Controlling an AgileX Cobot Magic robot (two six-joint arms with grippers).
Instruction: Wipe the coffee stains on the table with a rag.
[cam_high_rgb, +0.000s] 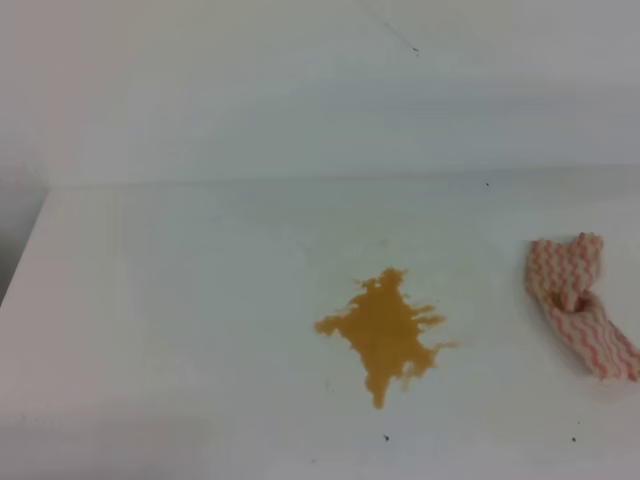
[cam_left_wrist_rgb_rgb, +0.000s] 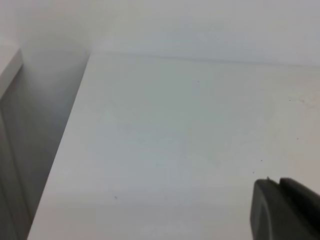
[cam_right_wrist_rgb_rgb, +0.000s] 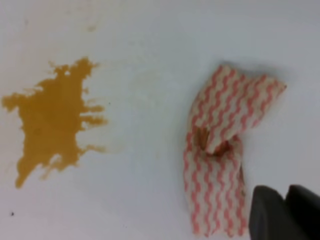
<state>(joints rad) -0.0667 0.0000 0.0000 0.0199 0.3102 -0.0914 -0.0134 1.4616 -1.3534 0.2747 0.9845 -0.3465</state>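
Rag (cam_high_rgb: 580, 300) lies crumpled right of the coffee stains (cam_high_rgb: 385, 330) on the surface (cam_high_rgb: 200, 300); soft, light; grasp its raised fold. Tool states: cannot tell.

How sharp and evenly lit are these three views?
Exterior high view: soft focus, flat light, coffee stains and rag readable. Left wrist view: hazy, bare table, blurred dark gripper part in the corner. Right wrist view: sharpest, faint shadow beside the rag.
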